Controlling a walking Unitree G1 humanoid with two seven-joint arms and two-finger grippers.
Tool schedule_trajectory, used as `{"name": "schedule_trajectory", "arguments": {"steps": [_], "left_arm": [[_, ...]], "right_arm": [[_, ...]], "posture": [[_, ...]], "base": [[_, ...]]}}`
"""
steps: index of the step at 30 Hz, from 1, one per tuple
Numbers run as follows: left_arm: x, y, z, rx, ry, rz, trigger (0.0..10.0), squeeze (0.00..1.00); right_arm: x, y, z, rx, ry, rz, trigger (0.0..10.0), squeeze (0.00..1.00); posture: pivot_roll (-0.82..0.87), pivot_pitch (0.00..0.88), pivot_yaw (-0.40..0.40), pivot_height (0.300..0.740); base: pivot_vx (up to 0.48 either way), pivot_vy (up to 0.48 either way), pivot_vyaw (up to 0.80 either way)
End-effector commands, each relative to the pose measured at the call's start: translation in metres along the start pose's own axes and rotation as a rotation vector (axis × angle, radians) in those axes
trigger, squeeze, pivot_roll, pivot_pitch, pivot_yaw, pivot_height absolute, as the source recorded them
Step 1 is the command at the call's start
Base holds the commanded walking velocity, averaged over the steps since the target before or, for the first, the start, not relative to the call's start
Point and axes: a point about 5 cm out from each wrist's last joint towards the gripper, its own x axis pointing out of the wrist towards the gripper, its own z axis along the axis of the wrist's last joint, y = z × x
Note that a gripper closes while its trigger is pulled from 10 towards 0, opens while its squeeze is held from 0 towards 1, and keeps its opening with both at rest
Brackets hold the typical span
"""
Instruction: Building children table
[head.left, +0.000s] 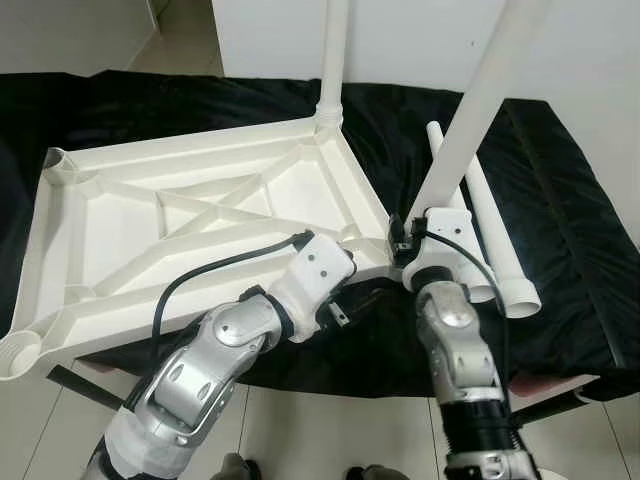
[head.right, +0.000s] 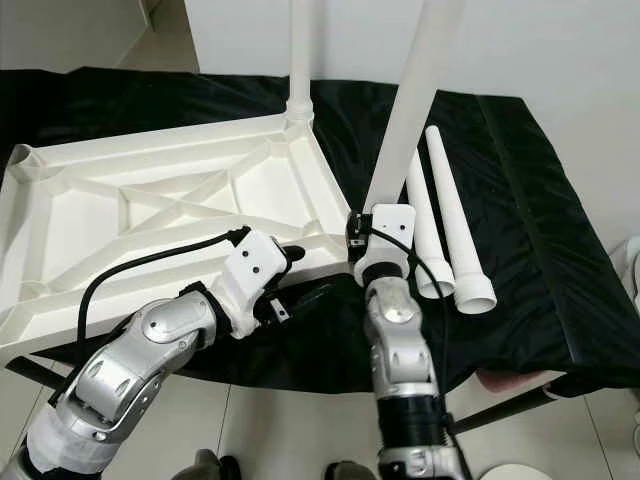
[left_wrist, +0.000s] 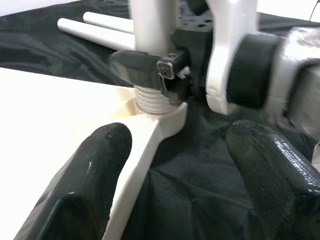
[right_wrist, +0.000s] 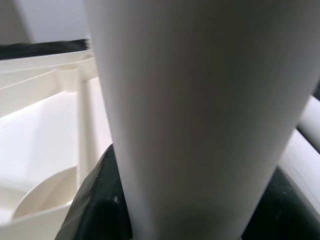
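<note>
A white plastic tabletop (head.left: 200, 210) lies upside down on a black cloth. One white leg (head.left: 333, 50) stands upright in its far right corner. My right gripper (head.left: 415, 235) is shut on a second leg (head.left: 480, 100), which leans to the right. That leg's threaded end (left_wrist: 152, 97) sits in the near right corner socket (left_wrist: 162, 114). My left gripper (left_wrist: 180, 175) is open just below that corner, with the tabletop's rim running between its fingers (left_wrist: 95, 170). In the right wrist view the held leg (right_wrist: 200, 115) is close up, with a black finger (right_wrist: 100, 200) against it.
Two loose legs (head.left: 500, 250) lie side by side on the cloth (head.left: 570, 200), right of the held leg. Open sockets sit at the tabletop's far left (head.left: 55, 160) and near left (head.left: 20, 352) corners. The cloth's front edge drops to a tiled floor (head.left: 330, 430).
</note>
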Motion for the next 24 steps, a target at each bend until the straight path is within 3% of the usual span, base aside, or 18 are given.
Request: {"name": "schedule_trajectory", "arguments": {"steps": [1,5,6,11,12,15,17,18,20,24], "left_arm": [[-0.002,-0.005,0.000,-0.003,0.004,-0.043,10.0,0.00],[-0.002,-0.005,0.000,0.001,0.006,-0.047,10.0,0.00],[-0.001,-0.005,0.000,0.002,0.006,-0.048,10.0,0.00],[-0.002,-0.002,0.000,0.006,0.006,-0.046,10.0,0.00],[-0.002,-0.002,0.000,0.007,0.006,-0.045,10.0,0.00],[-0.002,-0.002,0.000,0.007,0.007,-0.046,10.0,0.00],[-0.002,-0.002,-0.001,0.010,0.008,-0.055,10.0,0.00],[-0.002,-0.002,-0.001,0.010,0.008,-0.055,10.0,0.00],[-0.003,-0.002,-0.001,0.012,0.008,-0.061,10.0,0.00],[-0.004,-0.001,-0.001,0.011,0.004,-0.075,10.0,0.00]], "right_arm": [[-0.010,-0.002,-0.026,-0.005,0.132,-0.031,10.0,0.00],[-0.011,0.002,-0.022,0.026,0.112,-0.004,10.0,0.00],[-0.010,0.002,-0.019,0.039,0.093,0.005,10.0,1.00],[-0.005,-0.001,-0.006,0.047,0.023,0.077,10.0,1.00],[-0.003,-0.003,-0.004,0.045,0.014,0.094,10.0,0.00],[-0.001,-0.005,-0.002,0.042,0.011,0.146,10.0,0.00],[0.004,-0.011,0.003,0.007,-0.009,0.279,10.0,0.00],[0.004,-0.011,0.003,0.007,-0.009,0.279,10.0,0.00],[0.010,-0.015,0.009,-0.051,-0.039,0.446,10.0,0.00],[0.015,-0.019,0.013,-0.109,-0.055,0.593,10.0,0.00]], "posture": [[-0.10,0.125,0.016,0.740],[-0.10,0.122,0.017,0.740],[-0.10,0.122,0.018,0.740],[-0.11,0.129,0.032,0.740],[-0.11,0.129,0.033,0.740],[-0.11,0.127,0.032,0.740],[-0.12,0.129,0.032,0.740],[-0.12,0.129,0.032,0.740],[-0.12,0.132,0.035,0.740],[-0.13,0.129,0.037,0.740]], "base": [[0.000,0.000,0.00],[0.000,0.000,0.00],[0.000,0.000,0.00],[0.000,0.000,0.00],[0.000,0.000,0.00],[0.000,0.000,0.00],[0.000,0.000,0.00],[0.000,0.000,0.00],[0.000,0.000,0.00],[0.000,0.000,0.00]]}}
